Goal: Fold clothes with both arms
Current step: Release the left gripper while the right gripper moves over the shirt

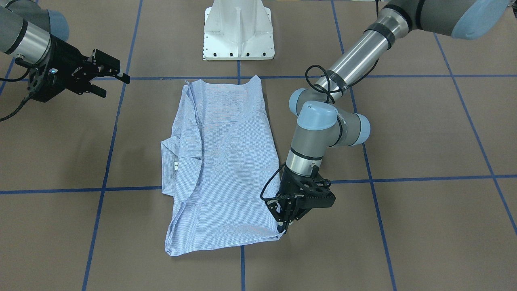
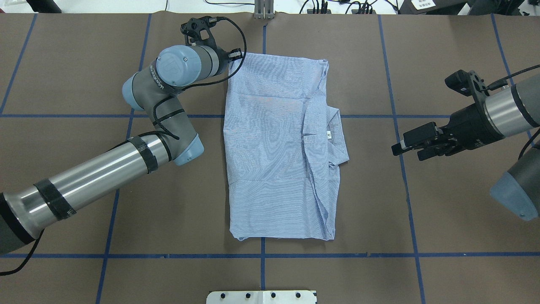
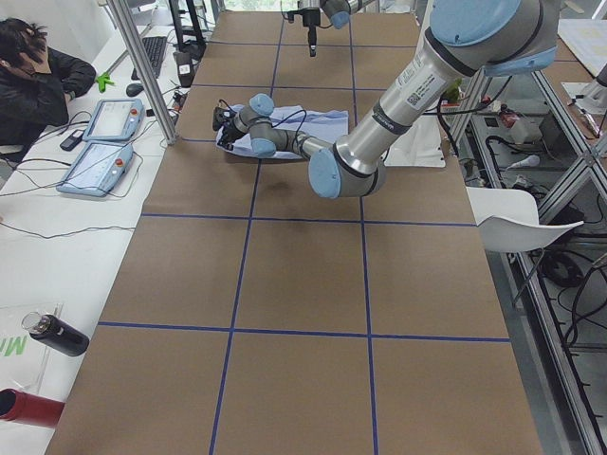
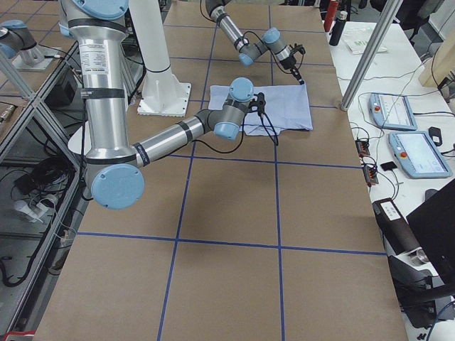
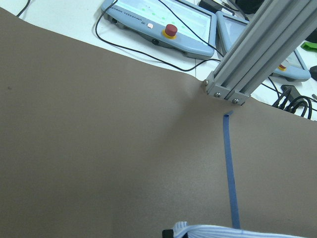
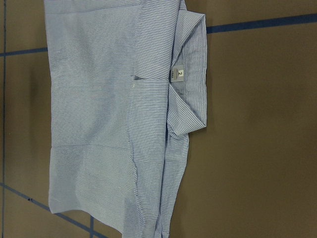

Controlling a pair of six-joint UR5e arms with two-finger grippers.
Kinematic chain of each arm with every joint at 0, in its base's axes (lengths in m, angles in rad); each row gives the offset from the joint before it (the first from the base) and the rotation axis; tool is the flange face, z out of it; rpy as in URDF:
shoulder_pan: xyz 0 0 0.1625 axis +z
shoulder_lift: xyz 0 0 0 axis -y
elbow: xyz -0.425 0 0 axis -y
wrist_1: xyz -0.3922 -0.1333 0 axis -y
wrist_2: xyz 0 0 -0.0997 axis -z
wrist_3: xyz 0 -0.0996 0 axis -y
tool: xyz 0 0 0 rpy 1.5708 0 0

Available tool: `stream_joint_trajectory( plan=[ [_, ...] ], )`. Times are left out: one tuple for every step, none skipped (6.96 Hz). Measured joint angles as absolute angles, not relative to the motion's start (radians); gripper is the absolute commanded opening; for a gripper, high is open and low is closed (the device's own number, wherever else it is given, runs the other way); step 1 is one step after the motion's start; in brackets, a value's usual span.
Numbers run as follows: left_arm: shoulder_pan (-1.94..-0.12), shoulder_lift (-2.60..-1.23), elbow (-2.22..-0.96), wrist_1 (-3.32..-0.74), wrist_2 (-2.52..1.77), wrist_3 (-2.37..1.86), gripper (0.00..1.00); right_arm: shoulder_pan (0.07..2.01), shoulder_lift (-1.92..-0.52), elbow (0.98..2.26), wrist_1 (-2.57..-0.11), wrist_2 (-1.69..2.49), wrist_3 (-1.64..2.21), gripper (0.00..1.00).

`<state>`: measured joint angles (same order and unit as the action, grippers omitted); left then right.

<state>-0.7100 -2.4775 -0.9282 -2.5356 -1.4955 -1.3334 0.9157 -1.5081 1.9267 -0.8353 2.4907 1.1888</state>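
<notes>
The clothes are one light blue-and-white striped shirt, lying folded into a tall rectangle at the table's centre. Its collar and label face my right side. My left gripper points down at the shirt's far corner on my left and looks shut on that corner. A strip of striped cloth shows at the bottom of the left wrist view. My right gripper hovers open and empty over bare table, well off the collar side. The right wrist view looks down on the shirt.
The white pedestal base stands at the near edge. Blue tape lines grid the brown table. An aluminium post and teach pendants stand past the far edge. A seated person and bottles are at the operators' side.
</notes>
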Motion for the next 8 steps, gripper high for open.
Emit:
stream_joint_trajectory(
  plan=[
    [-0.712,-2.481,-0.918,-2.548,-1.484,-1.329,0.44,0.915,-1.509,1.926,-0.835,2.479,1.189,1.0],
    [-0.716,-2.482,-0.915,-2.552,-1.478,-1.328,0.99,0.913,-1.508,1.926,-0.835,2.461,1.189,1.0],
    [-0.723,-2.483,-0.915,-2.553,-1.477,-1.329,1.0,0.911,-1.504,1.926,-0.837,2.438,1.189,1.0],
    [-0.734,-2.483,-0.916,-2.554,-1.48,-1.329,1.0,0.906,-1.493,1.924,-0.843,2.411,1.189,1.0],
    [-0.752,-2.483,-0.919,-2.553,-1.509,-1.328,1.0,0.895,-1.471,1.915,-0.855,2.374,1.186,1.0],
    [-0.773,-2.482,-0.923,-2.549,-1.564,-1.322,1.0,0.867,-1.433,1.904,-0.898,2.311,1.179,1.0],
    [-0.787,-2.474,-0.934,-2.534,-1.614,-1.312,1.0,0.824,-1.372,1.898,-0.988,2.233,1.171,1.0],
    [-0.797,-2.449,-0.969,-2.495,-1.67,-1.305,1.0,0.777,-1.283,1.887,-1.117,2.155,1.153,1.0]
  ],
)
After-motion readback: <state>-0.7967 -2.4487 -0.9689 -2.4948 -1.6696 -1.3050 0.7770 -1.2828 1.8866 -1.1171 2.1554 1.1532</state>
